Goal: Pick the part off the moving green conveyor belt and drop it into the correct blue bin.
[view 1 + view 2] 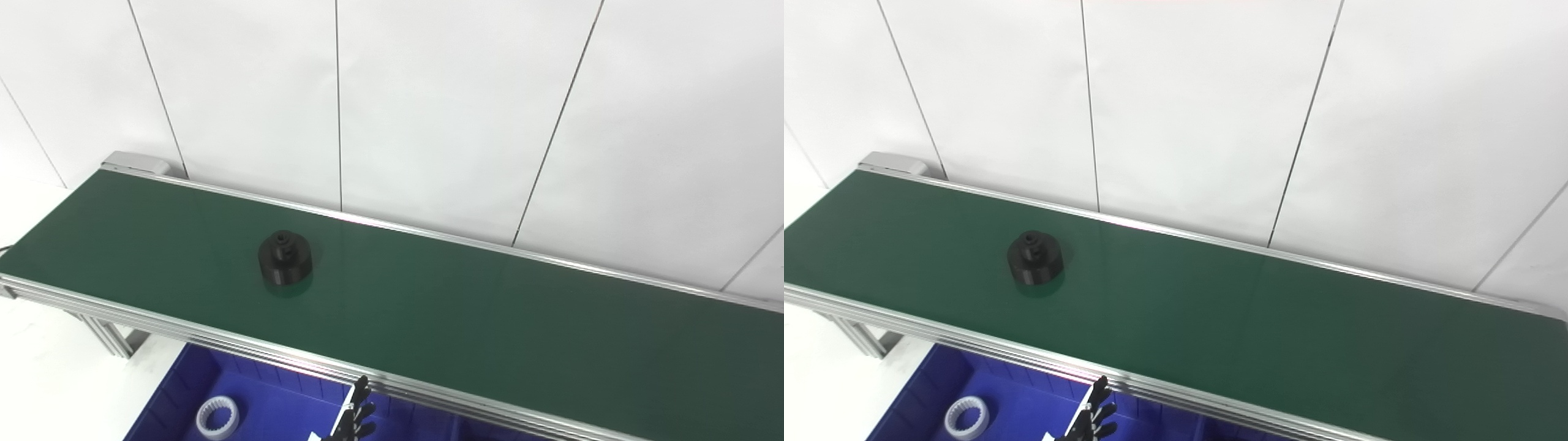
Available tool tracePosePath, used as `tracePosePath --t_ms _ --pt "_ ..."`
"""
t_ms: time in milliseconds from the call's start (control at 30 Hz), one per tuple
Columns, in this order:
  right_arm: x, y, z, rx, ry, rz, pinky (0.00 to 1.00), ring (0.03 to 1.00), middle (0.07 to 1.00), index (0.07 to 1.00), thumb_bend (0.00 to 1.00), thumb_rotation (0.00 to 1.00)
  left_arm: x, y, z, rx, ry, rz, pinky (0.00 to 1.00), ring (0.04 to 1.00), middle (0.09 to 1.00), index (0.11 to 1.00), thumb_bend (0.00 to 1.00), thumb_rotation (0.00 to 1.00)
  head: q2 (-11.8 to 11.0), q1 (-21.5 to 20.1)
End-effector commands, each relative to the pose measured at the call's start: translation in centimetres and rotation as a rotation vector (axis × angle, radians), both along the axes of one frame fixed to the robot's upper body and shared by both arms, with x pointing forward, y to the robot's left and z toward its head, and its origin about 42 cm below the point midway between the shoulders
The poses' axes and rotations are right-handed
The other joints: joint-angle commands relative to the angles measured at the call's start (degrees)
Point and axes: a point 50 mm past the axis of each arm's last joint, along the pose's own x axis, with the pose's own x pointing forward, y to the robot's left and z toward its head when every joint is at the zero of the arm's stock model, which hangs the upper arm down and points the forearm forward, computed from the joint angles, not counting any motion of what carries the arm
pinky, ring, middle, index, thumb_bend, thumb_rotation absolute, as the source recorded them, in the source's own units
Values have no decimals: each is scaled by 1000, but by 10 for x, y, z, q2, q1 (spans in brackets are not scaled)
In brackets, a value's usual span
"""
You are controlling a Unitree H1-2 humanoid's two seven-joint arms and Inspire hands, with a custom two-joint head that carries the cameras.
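Observation:
A black round part [285, 257] with a raised hub stands upright on the green conveyor belt [459, 306], left of the belt's middle. Only the dark fingertips of my left hand [356, 411] show at the bottom edge, below the belt's near rail and over the blue bin [184, 383]. The fingers point up, spread apart, with nothing between them. The hand is well to the right of and nearer than the part. My right hand is out of the picture.
A white toothed ring [217, 417] lies in the blue bin's left compartment. The aluminium near rail [245, 346] runs between belt and bin. A white panelled wall stands right behind the belt.

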Motion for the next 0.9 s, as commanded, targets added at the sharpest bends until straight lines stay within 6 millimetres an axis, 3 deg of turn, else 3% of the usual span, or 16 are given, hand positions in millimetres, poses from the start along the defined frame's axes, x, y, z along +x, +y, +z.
tracePosePath --t_ms 0,100,133,200,367,500,600,867 --pt "11 -1 26 -60 -160 28 760 898 1000 1000 758 484 19 -35 18 -87 -68 -23 887 951 997 1000 631 592 4 -9" --pt "26 0 46 -123 -241 77 723 900 1000 1000 847 414 21 -31 18 -83 -71 -29 887 950 995 1000 616 590 12 -26" --pt "32 1 52 -151 -262 91 720 909 1000 1000 927 376 22 -30 18 -81 -70 -30 875 944 995 1000 622 593 12 -26" --pt "47 2 65 -220 -304 119 699 910 1000 1000 957 384 23 -27 17 -77 -69 -32 865 939 996 1000 633 606 16 -34" --pt "89 8 100 -381 -331 193 679 911 1000 1000 959 352 28 -21 16 -65 -67 -43 871 946 1000 1000 616 622 28 -58" --pt "126 15 142 -476 -328 241 615 885 1000 1000 985 226 32 -18 14 -53 -67 -52 870 949 1000 1000 604 640 30 -74" --pt "155 22 168 -556 -319 280 601 853 994 994 993 224 36 -17 12 -53 -65 -61 880 957 1000 1000 594 637 29 -79" --pt "236 71 230 -691 -314 372 576 857 982 976 1000 199 44 -24 6 -51 -61 -75 891 964 1000 1000 591 644 18 -83"
